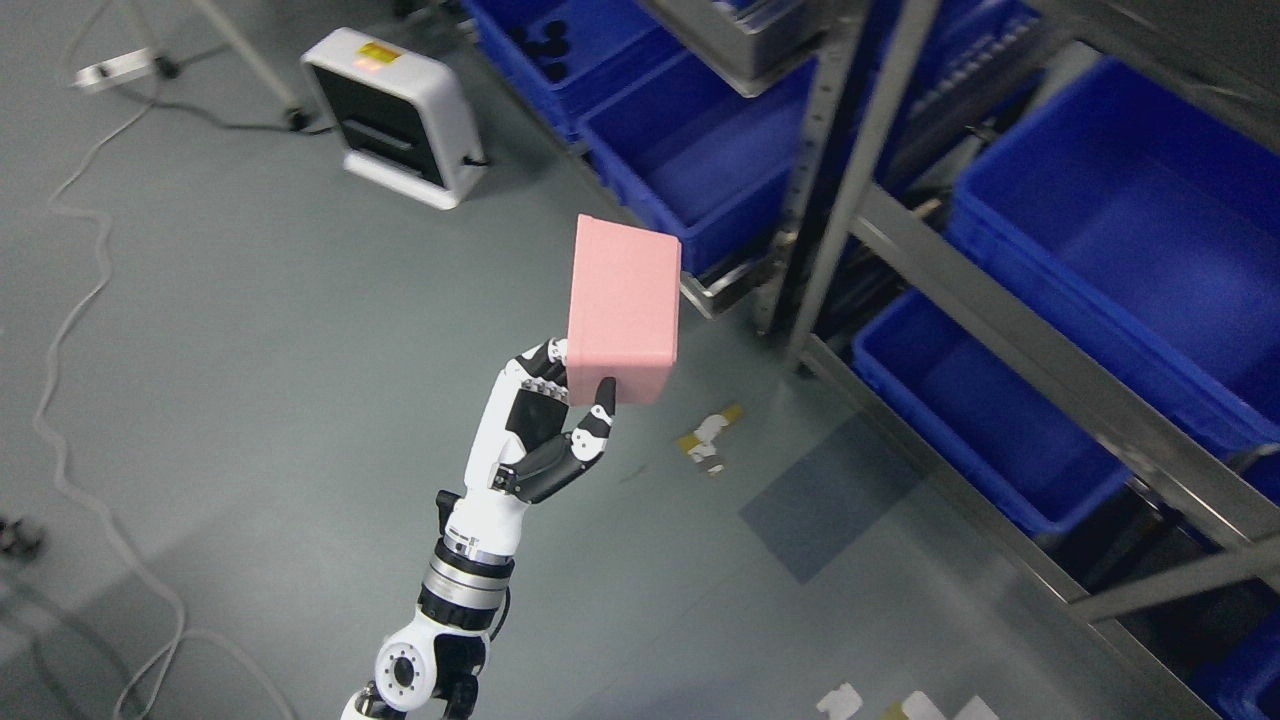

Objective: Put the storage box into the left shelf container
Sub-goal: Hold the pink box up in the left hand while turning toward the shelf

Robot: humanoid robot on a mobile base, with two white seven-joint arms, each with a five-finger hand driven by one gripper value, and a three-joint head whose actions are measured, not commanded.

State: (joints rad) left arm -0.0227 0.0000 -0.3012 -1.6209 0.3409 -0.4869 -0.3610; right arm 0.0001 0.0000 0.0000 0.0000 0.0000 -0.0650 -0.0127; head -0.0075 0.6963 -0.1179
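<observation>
Left hand [545, 420] clamps pink storage box [624, 305] base | fingers behind box hidden | blue bins [1100, 230] cropped

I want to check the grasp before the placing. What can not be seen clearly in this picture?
- Head view: the fingers of the left hand behind the pink storage box are hidden by the box.
- Head view: the blue bin at right is cut off by the picture's edge.
- Head view: the yellow label on the white device is too small to read.

Your left arm rises from the bottom edge, wrist straight, left hand [545, 425] raised upright with fingers and thumb closed in a grasp.
</observation>
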